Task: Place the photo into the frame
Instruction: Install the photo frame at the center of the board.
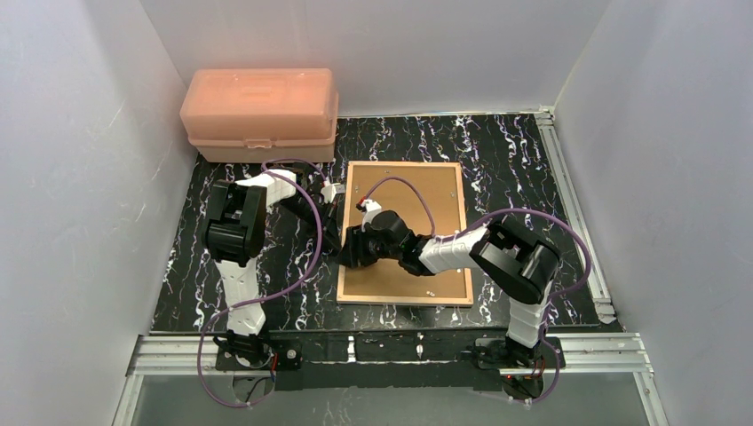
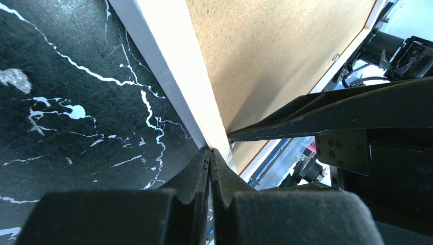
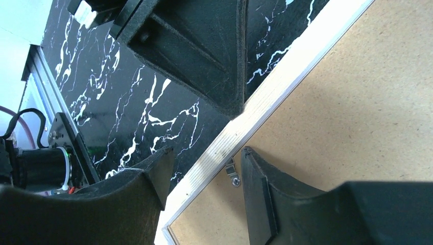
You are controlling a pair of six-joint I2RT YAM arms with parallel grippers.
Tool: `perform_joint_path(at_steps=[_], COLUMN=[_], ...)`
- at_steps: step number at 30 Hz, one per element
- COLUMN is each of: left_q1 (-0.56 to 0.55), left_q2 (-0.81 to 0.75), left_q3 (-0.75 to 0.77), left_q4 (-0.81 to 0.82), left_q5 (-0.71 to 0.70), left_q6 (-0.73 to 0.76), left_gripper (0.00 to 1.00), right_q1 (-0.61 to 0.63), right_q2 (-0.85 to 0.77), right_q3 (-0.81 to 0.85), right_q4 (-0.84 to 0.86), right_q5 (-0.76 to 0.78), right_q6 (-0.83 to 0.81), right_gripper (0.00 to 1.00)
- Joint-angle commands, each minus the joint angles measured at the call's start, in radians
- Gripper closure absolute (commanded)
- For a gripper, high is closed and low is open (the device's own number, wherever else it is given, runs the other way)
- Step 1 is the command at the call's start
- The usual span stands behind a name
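Note:
The frame [image 1: 463, 232] lies back-up in the middle of the table, its light wood rim [image 3: 255, 115] enclosing a brown backing board [image 1: 417, 191]. The photo is hidden. My left gripper [image 2: 210, 151] is shut, holding nothing, with its tips pressed against the outer side of the frame's left rim [image 2: 201, 102]. My right gripper [image 3: 206, 153] is open and straddles that same rim. One of its fingers [image 3: 155, 171] is over the table and the other [image 3: 258, 184] is on the backing board, next to a small metal clip [image 3: 232, 173].
A pink plastic box [image 1: 259, 114] stands at the back left, against the wall. The black marbled tabletop [image 1: 524, 169] runs round the frame. White walls close off three sides, and metal rails [image 1: 568, 204] line the right and near edges.

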Motion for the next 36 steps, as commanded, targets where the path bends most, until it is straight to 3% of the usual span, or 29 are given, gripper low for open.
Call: perform_joint_path(at_steps=[1, 29, 36], left_q1=[-0.018, -0.017, 0.014], left_q2=[-0.024, -0.037, -0.054], left_q3=[-0.012, -0.016, 0.062], left_q4=[-0.004, -0.002, -0.044], left_q5=[-0.033, -0.043, -0.007], left_q6=[0.029, 0.029, 0.001], left_gripper=[1.00, 1.00, 1.00], right_q1=[0.005, 0.010, -0.105], right_q2=[0.014, 0.011, -0.161], right_q3=[-0.010, 0.028, 0.107], right_q4=[0.012, -0.006, -0.128], right_q5=[-0.030, -0.038, -0.010], right_q6=[0.020, 0.023, -0.039], right_gripper=[0.41, 0.42, 0.38])
